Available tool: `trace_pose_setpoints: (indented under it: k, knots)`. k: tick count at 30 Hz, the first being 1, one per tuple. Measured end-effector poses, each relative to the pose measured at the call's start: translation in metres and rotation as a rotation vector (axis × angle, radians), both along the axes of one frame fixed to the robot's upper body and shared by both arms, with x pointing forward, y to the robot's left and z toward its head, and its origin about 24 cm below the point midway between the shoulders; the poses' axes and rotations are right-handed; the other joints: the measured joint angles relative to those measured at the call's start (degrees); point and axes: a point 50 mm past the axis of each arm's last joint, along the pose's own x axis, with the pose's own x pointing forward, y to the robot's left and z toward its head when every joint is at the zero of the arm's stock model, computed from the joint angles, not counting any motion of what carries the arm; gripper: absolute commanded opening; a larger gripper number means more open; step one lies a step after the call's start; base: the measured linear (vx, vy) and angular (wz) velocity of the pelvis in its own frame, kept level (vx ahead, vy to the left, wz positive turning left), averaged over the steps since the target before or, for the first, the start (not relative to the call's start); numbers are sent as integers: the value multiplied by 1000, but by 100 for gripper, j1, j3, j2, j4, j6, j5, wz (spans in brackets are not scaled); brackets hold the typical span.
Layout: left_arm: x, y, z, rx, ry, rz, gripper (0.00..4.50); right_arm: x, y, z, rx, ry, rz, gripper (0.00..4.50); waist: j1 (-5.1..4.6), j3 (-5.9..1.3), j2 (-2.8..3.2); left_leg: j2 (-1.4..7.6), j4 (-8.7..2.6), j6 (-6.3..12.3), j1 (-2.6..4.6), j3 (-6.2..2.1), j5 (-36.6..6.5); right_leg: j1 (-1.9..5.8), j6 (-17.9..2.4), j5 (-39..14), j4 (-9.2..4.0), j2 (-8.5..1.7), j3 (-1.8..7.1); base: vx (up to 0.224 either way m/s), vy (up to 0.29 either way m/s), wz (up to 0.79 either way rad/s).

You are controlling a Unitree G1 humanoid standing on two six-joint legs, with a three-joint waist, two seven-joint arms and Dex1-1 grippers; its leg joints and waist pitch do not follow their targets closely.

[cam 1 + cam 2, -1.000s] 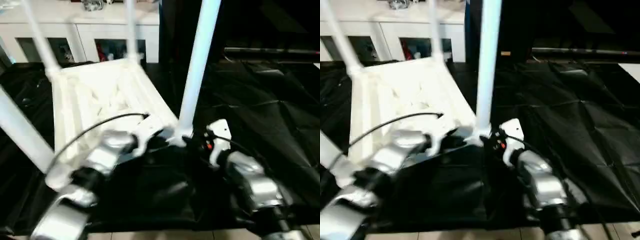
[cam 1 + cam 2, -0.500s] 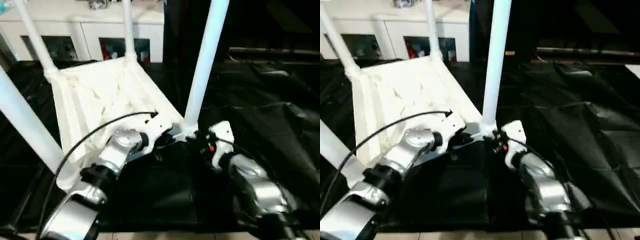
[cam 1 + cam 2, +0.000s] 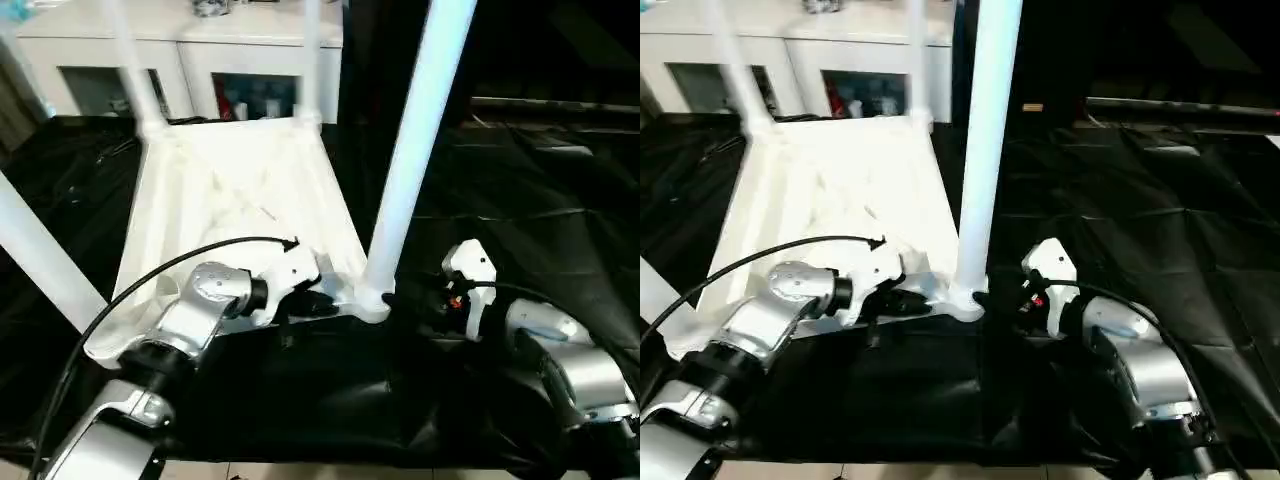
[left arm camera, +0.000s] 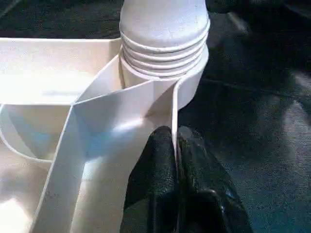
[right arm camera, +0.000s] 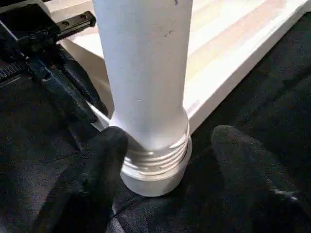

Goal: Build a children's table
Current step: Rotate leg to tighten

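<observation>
Four stiff, light-looking legs (image 3: 415,150) make poor handles, so grip the tabletop (image 3: 235,200) rim, where the left gripper (image 4: 175,160) is pinched, right gripper (image 5: 160,160) spread around the leg base.

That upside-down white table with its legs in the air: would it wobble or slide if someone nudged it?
The table probably would not tip: it lies flat on its broad top. On the smooth black sheet it may well slide, looking like light hollow plastic. The tall leg could sway, since some screw thread shows at its base.
</observation>
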Motion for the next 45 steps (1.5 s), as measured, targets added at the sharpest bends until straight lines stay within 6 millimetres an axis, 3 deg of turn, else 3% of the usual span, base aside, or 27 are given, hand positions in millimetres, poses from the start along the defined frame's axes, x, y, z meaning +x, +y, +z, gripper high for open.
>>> trace_pose_setpoints:
  k: [4, 17, 18, 22, 23, 33, 38, 45]
  knots:
    - [-3, -1, 0, -6, 11, -23, 0, -2, 6, -3, -19, 20, 52, 369, 2, -1, 4, 0, -2, 0, 1, 0, 0, 0, 1, 0, 1, 0, -1, 0, 0, 0]
    - [-6, -6, 0, -8, 21, -57, 0, 11, 25, -5, -38, 1, 96, 369, 12, 0, 3, 0, 10, 0, -2, 0, 1, 3, 0, 1, 5, -2, 2, 0, 0, 0]
    - [-6, -6, 0, -8, 22, -56, 0, 11, 25, -5, -38, 3, 95, 344, 12, 0, 3, -1, 10, 1, -2, 0, 1, 3, 0, 1, 5, -2, 2, 0, 0, 0]
    - [-6, -6, 0, -7, 22, -52, 0, 11, 27, -6, -35, 3, 108, 324, 4, 0, 3, 0, 12, 1, -1, 0, 2, 3, 0, 1, 7, -2, 2, 0, 0, 0]
    - [-6, -6, 0, -7, 22, -52, 0, 11, 27, -6, -35, 2, 110, 299, 4, 0, 3, 0, 12, 1, -1, 0, 2, 3, 0, 1, 7, -2, 2, 0, 0, 0]
    - [-6, -6, -1, -5, 26, -44, 0, 9, 27, -8, -29, -15, 104, 264, -1, -1, 2, -1, 12, 1, 0, 0, 2, 3, 0, 1, 8, -1, 1, 0, 0, 0]
    - [1, -16, -3, -6, 6, 42, 0, 15, 30, -17, 34, -33, -100, 263, -51, -2, 3, -2, 20, -1, 4, 1, 2, 18, -4, 6, 12, 0, 5, 0, 0, 0]
    - [15, -53, -5, 6, -48, 203, 0, 31, 38, -23, 68, -46, -506, 263, -83, -13, 6, -5, 31, -1, 8, -3, 3, 34, 17, -5, 6, -1, 10, 0, 0, 0]
